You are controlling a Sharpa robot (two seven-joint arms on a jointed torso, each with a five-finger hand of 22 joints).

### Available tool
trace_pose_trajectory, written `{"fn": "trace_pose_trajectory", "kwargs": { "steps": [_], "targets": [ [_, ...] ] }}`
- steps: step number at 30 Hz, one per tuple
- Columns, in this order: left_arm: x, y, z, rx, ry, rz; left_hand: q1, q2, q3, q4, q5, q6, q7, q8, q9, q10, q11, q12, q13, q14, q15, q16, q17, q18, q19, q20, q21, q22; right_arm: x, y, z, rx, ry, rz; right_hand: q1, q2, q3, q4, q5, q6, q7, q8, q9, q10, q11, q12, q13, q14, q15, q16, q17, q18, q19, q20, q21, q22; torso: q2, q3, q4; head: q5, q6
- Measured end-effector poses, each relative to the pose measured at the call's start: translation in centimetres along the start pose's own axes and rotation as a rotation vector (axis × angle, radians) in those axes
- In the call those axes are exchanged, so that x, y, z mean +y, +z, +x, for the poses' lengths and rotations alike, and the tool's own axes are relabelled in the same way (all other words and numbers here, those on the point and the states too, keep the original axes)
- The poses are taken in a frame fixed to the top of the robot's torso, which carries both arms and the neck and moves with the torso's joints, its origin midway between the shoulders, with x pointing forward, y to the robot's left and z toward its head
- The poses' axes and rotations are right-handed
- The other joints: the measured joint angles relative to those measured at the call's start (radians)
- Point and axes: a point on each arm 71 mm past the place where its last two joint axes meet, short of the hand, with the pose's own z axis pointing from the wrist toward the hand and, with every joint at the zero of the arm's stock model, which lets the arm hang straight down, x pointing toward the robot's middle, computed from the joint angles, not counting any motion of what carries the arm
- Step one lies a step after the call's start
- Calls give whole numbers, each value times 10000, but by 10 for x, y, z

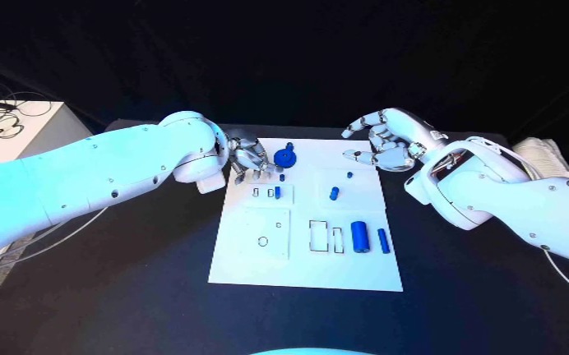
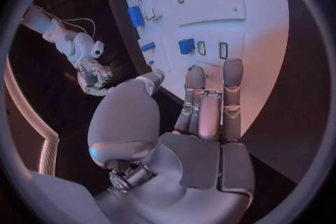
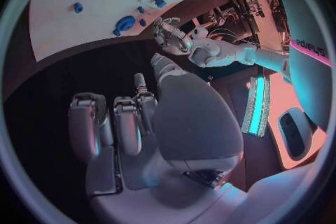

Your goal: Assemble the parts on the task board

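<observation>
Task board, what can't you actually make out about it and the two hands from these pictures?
- Head view: the left hand covers the task board's far left corner; whether its fingers touch a part there cannot be told.
- Head view: the small ring is too small to identify.
- Right wrist view: the right hand hides the table beneath it.

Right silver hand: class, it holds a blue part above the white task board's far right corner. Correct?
Not quite. The right silver hand holds nothing; its fingers are spread apart, as the head view shows. It does hover at the white task board far right corner.
</observation>
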Motion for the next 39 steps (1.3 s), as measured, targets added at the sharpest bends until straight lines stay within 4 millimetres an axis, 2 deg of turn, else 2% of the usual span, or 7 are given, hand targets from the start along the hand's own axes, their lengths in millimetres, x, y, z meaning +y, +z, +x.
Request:
{"fn": "trace_pose_trajectory", "kwargs": {
  "steps": [3,6,18,31,39],
  "targets": [
    [-3,4,0,20,367,-205,-80,80,-105,1,0,131,-111,0,34,58,-58,86,4,104,-34,146,35,1,191,-42,284,387,-1,0,-1,-19,1,36,0,0,0,0,0,0,0,0,0,0,0,0,0,0,0,-50,0,0,0,0,0,0,-1,4,0,19,-14],
    [-3,7,1,62,697,-410,-145,145,-158,0,0,213,-95,0,85,76,-75,115,19,123,-53,163,35,1,215,-31,367,531,-2,-1,-2,-38,-8,78,0,0,0,0,0,0,0,0,0,0,0,0,0,0,0,-55,0,0,0,0,0,-1,2,1,-4,30,-44],
    [-9,16,9,528,1482,-786,-144,146,-157,0,0,213,-95,0,102,76,-74,115,18,123,-53,163,34,1,250,-67,405,610,-6,0,-4,-53,-53,293,0,0,28,28,39,0,0,-1,-10,0,0,2,8,0,0,-55,0,0,0,0,0,1,29,-29,-15,19,-115],
    [-13,19,17,961,1769,-847,-184,186,-157,0,0,248,-130,51,113,76,-74,114,17,122,-53,163,33,1,249,-68,452,631,-8,1,-3,-7,-66,492,-42,-36,27,28,38,0,0,-1,-10,0,0,3,7,0,0,-56,0,0,0,0,0,6,35,-35,-3,-4,-163],
    [-14,19,19,1111,1855,-831,93,422,-155,-2,0,248,-130,51,203,114,-109,151,29,122,-52,163,32,1,249,-68,524,700,-9,2,-3,50,-75,581,-42,-36,27,28,38,0,0,-1,-10,0,0,3,6,0,0,-56,-1,0,0,0,0,5,35,-29,-2,-3,-171]
  ]
}}
